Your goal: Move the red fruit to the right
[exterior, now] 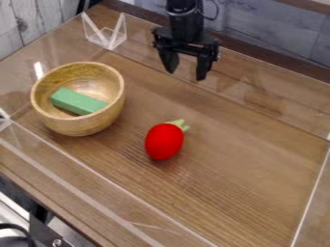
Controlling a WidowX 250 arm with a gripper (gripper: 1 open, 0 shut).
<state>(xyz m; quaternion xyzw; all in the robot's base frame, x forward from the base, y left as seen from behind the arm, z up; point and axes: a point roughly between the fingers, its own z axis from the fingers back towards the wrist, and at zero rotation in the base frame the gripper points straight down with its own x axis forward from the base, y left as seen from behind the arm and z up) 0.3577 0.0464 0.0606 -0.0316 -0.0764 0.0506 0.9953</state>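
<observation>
From my one camera I look down at a brown wooden desk [245, 183] with clear plastic walls [77, 198] standing around its edges. My claw [188, 68] hangs near the back of the desk, close to the far wall, and it points straight down. Its two black fingers [168, 60] are spread wide apart, and I see nothing between them, so it holds nothing. The fingertips look to be well above the wood. The red fruit [164, 141] lies near the middle of the desk, well in front of the claw and a bit to the left of it in my picture. It is bright red, shaped like a strawberry, and its little green tip points up and to the right. It lies on the bare wood and nothing touches it. To the left of the fruit sits a round wooden bowl [108, 113], much bigger than the fruit and a little apart from it. Inside the bowl rests a green block [77, 101], lying tilted against the bowl's inner side. Behind the desk I see a grey wooden wall [277, 39].
</observation>
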